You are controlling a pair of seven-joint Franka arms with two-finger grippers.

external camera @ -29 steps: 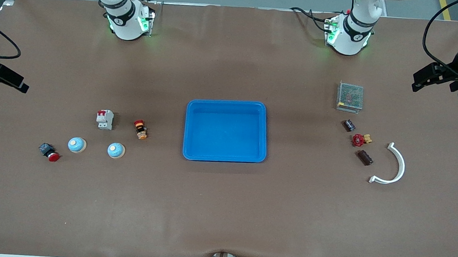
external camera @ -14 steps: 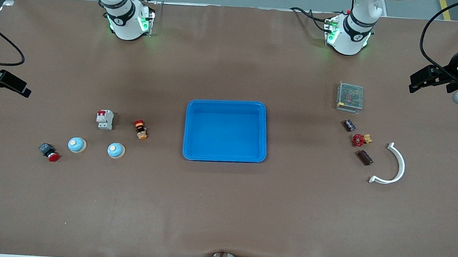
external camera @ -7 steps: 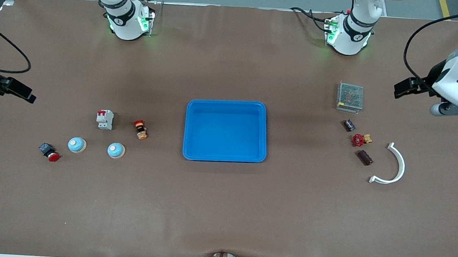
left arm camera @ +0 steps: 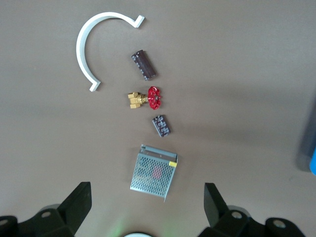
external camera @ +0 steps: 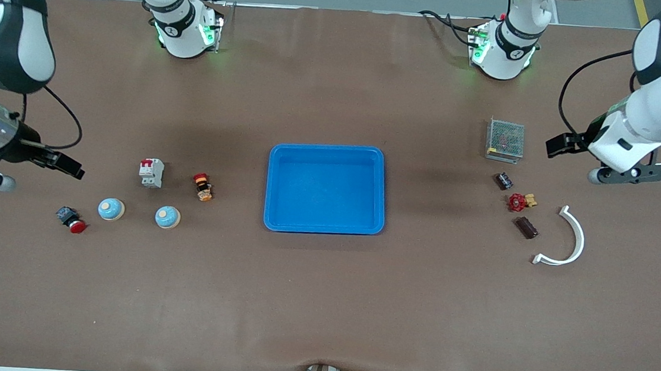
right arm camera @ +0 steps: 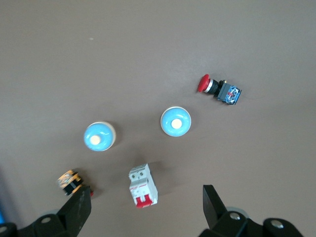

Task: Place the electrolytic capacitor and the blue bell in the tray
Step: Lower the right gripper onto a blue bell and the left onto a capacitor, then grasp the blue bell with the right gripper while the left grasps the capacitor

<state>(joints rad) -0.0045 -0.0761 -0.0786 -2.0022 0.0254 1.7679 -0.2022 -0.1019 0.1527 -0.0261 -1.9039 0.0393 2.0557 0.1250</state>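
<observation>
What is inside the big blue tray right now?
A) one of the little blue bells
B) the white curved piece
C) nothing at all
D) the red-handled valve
C: the tray shows only its bare blue floor, while both blue bells, the red-handled valve and the white curved piece all lie on the table outside it.

Tray (external camera: pixel 329 150) bright blue; two bells (external camera: pixel 111 209) (external camera: pixel 167 217) lt blue (cream centres); valve handwheel (external camera: pixel 517 202) red; table (external camera: pixel 321 303) brown.

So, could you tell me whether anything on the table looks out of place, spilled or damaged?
Nothing stands out. The tray sits square and empty, and the small parts lie scattered toward either end of the table, with no visible damage or spill.
</observation>
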